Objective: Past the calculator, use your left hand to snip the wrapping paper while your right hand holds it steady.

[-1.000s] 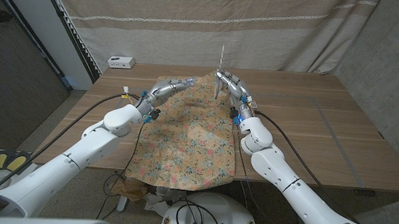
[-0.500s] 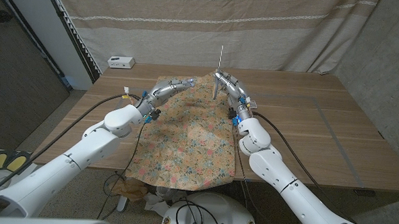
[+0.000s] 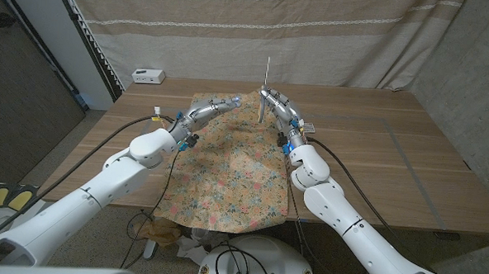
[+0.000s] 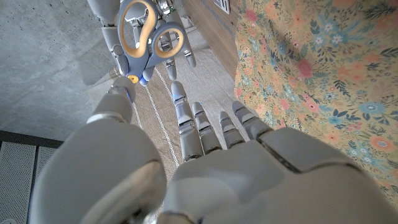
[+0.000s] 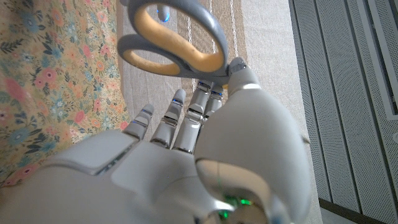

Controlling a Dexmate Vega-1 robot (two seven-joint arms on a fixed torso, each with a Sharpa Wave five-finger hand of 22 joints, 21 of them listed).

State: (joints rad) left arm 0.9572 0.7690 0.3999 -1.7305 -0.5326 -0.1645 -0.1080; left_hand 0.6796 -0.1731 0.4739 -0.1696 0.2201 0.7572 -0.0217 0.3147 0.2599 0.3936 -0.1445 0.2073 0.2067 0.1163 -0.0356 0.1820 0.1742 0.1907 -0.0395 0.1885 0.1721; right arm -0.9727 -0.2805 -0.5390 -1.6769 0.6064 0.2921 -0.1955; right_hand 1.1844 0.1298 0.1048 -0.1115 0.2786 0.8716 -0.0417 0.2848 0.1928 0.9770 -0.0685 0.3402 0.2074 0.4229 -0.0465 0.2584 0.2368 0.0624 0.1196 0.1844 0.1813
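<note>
Floral wrapping paper (image 3: 231,165) lies spread down the middle of the table, also in the wrist views (image 4: 323,81) (image 5: 43,74). My right hand (image 3: 281,104) (image 5: 186,155) grips a pair of scissors (image 3: 266,82) at the paper's far right corner, blades pointing straight up. Their grey handles with yellow lining (image 5: 177,43) (image 4: 149,34) sit between its thumb and fingers. My left hand (image 3: 213,109) (image 4: 217,155) hovers over the paper's far edge, fingers stretched out and apart, tips a short way from the handles, holding nothing. A small light grey calculator (image 3: 307,124) lies by my right wrist.
A white box (image 3: 148,75) stands at the table's far left corner. A striped curtain (image 3: 315,33) hangs close behind the table. Bare wood (image 3: 393,152) stretches right of the paper. The paper's near end hangs over the front edge.
My left hand has reached a little further right toward the scissors. The right hand and the upright scissors have shifted slightly left.
</note>
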